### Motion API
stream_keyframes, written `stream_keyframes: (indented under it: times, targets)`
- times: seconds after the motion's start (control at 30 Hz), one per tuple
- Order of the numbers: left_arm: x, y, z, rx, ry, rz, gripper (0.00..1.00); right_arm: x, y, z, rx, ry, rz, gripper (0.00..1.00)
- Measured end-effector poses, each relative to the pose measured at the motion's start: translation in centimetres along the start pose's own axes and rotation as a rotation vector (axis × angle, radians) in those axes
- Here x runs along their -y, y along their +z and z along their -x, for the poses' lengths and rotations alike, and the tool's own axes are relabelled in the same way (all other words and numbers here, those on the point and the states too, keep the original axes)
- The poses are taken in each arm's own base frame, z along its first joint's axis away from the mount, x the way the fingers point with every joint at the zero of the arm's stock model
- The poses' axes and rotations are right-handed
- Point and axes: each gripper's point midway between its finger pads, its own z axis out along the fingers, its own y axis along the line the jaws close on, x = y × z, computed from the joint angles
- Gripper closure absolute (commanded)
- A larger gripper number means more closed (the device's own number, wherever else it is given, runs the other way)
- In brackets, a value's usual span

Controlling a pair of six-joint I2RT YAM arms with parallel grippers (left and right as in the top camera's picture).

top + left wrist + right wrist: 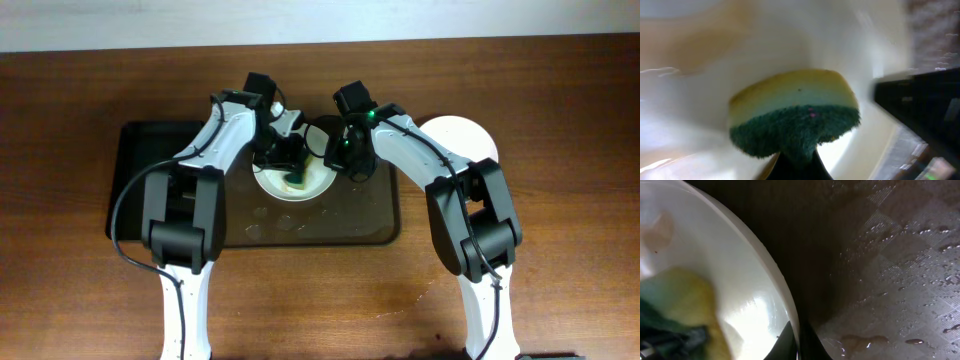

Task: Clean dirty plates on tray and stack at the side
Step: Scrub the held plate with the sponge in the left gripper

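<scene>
One white plate (312, 186) lies at the back middle of the brown tray (350, 215). My left gripper (288, 166) is shut on a yellow sponge with a green scouring side (296, 180) and presses it onto this plate. The left wrist view shows the sponge (795, 110) in the jaws (797, 167) against the plate (700, 60). My right gripper (340, 160) is shut on the plate's right rim. The right wrist view shows the rim (755, 255) between the fingers (799, 342), the sponge (685, 300) and the wet tray (890, 280). Another white plate (466, 136) lies on the table right of the tray.
A smaller black tray (140, 180) lies against the brown tray's left side. Water drops and smears lie on the brown tray's front half (285, 222). The wooden table (560, 250) surrounds both trays.
</scene>
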Motion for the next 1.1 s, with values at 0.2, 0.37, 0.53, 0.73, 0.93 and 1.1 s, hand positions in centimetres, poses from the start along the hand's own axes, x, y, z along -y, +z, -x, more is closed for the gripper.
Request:
stream_keyframes:
  times: [0.2,0.37,0.53,0.73,0.93,1.1]
  targets:
    - [1.4,0.8,3.9,0.146,-0.011,-0.083,0.99,0.0,0.0,0.0,0.0,0.001,0.001,0.96]
    - [-0.3,-0.1,8.1,0.321,-0.041,0.02,1.0,0.0,0.0,0.0,0.001,0.0,0.002,0.96]
    - [-1.5,-0.1,7.7,0.315,-0.148,0.095,0.99,0.0,0.0,0.0,0.001,-0.001,0.002,0.96]
    - [-5.1,-2.2,3.9,0.166,-0.252,0.226,1.0,-1.7,0.8,-0.2,-0.015,-0.053,0.13,0.96]
    - [-7.0,-4.0,1.0,0.067,-0.232,0.059,0.99,-2.0,0.9,-0.7,-0.084,-0.07,0.322,0.96]
    - [-3.4,-3.1,-3.5,-0.131,-0.161,-0.035,1.0,-2.2,0.9,-1.0,-0.099,-0.077,0.35,0.96]
